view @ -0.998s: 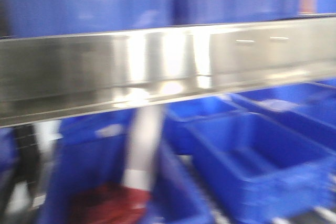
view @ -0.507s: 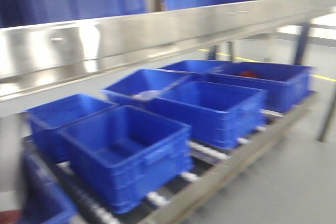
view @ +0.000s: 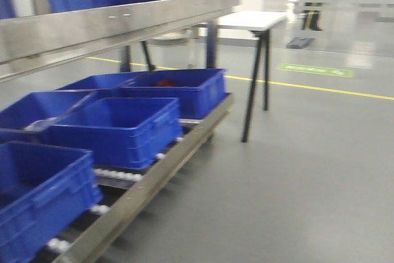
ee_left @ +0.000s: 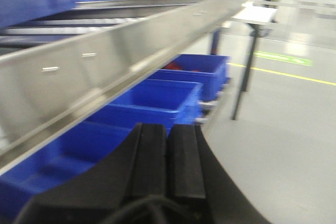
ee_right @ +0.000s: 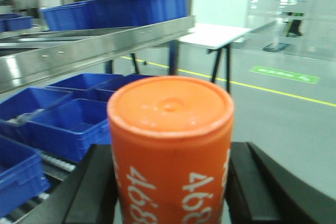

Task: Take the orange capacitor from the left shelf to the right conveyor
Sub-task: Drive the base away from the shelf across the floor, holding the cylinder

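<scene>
Orange capacitor (ee_right: 170, 145): off the shelf, upright between our right claw's fingers.
Right claw (ee_right: 170, 203): closed on its sides, carrying it.
Left claw (ee_left: 167, 156): pads pressed together, holding nothing.
Left shelf (ee_right: 79, 56): on our left, well apart.
Right conveyor: out of view; we judge it lies further right.

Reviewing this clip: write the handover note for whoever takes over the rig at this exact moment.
Grippers: the left gripper has its jaws shut together with nothing between them. The right gripper is shut on the orange capacitor, held upright.
Places: the left shelf stands at the left of the front view, with blue bins below it. No view shows the right conveyor.
Done: the capacitor is off the shelf and in the grasp.
Left: find the conveyor and set the capacitor on it.
</scene>
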`<action>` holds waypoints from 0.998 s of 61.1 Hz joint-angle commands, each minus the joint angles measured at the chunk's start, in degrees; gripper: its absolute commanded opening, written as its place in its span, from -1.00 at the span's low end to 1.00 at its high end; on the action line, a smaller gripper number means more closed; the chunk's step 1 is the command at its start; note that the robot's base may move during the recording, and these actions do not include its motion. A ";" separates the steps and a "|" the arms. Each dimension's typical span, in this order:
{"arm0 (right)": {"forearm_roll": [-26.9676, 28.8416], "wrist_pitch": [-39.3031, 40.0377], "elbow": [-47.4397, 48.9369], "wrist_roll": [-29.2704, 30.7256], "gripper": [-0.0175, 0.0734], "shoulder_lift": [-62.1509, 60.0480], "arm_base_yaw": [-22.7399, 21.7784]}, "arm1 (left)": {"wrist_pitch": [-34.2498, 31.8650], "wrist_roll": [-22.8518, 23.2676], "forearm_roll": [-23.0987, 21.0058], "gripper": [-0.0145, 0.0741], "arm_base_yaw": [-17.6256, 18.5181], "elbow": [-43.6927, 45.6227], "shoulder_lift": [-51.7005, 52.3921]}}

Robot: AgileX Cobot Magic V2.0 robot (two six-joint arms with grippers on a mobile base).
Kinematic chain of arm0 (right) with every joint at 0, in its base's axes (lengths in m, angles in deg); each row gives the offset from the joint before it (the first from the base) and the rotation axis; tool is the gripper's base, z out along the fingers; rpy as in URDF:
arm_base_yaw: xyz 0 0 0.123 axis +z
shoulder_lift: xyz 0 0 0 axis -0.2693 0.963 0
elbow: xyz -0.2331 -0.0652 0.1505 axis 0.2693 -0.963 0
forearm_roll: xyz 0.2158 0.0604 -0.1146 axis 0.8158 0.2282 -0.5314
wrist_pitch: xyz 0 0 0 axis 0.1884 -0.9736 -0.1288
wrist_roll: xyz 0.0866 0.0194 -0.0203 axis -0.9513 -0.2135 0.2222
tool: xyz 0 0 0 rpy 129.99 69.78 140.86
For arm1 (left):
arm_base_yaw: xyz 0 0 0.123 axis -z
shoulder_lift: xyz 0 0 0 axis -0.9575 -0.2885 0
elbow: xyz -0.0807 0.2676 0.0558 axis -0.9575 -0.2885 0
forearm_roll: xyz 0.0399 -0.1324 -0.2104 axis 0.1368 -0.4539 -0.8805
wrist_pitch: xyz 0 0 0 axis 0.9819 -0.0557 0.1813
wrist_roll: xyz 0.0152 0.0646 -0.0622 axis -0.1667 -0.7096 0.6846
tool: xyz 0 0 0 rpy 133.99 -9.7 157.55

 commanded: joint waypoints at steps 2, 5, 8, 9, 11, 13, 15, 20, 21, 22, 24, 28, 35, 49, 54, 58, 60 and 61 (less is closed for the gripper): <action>-0.71 5.43 1.83 0.41 -0.36 0.59 -0.17 | -5.19 0.09 -0.10 -0.96 0.23 0.22 0.67; -0.71 5.43 1.83 0.41 -0.36 0.59 -0.17 | -5.19 0.09 -0.10 -0.96 0.23 0.22 0.67; -0.71 5.43 1.83 0.41 -0.36 0.59 -0.17 | -5.19 0.09 -0.10 -0.96 0.23 0.22 0.67; -0.71 5.43 1.83 0.41 -0.36 0.59 -0.17 | -5.19 0.09 -0.10 -0.96 0.23 0.22 0.67; -0.71 5.43 1.83 0.41 -0.36 0.59 -0.17 | -5.19 0.09 -0.10 -0.96 0.23 0.22 0.67; -0.71 5.43 1.83 0.41 -0.36 0.59 -0.17 | -5.19 0.09 -0.10 -0.96 0.23 0.22 0.67; -0.71 5.43 1.83 0.41 -0.36 0.59 -0.17 | -5.19 0.09 -0.10 -0.96 0.23 0.22 0.67; -0.71 5.43 1.83 0.41 -0.36 0.59 -0.17 | -5.19 0.09 -0.10 -0.96 0.23 0.22 0.67; -0.71 5.43 1.83 0.41 -0.36 0.59 -0.17 | -5.19 0.09 -0.10 -0.96 0.23 0.22 0.67; -0.71 5.43 1.83 0.41 -0.36 0.59 -0.17 | -5.19 0.09 -0.10 -0.96 0.23 0.22 0.67; -0.71 5.43 1.83 0.41 -0.36 0.59 -0.17 | -5.19 0.09 -0.10 -0.96 0.23 0.22 0.67; -0.71 5.43 1.83 0.41 -0.36 0.59 -0.17 | -5.19 0.09 -0.10 -0.96 0.23 0.22 0.67; -0.71 5.43 1.83 0.41 -0.36 0.59 -0.17 | -5.19 0.09 -0.10 -0.96 0.23 0.22 0.67; -0.71 5.43 1.83 0.41 -0.36 0.59 -0.17 | -5.19 0.09 -0.10 -0.96 0.23 0.22 0.67; -0.71 5.43 1.83 0.41 -0.36 0.59 -0.17 | -5.19 0.09 -0.10 -0.96 0.23 0.22 0.67; -0.71 5.43 1.83 0.41 -0.36 0.59 -0.17 | -5.19 0.09 -0.10 -0.96 0.23 0.22 0.67; -0.71 5.43 1.83 0.41 -0.36 0.59 -0.17 | -5.19 0.09 -0.10 -0.96 0.23 0.22 0.67; -0.71 5.43 1.83 0.41 -0.36 0.59 -0.17 | -5.19 0.09 -0.10 -0.96 0.23 0.22 0.67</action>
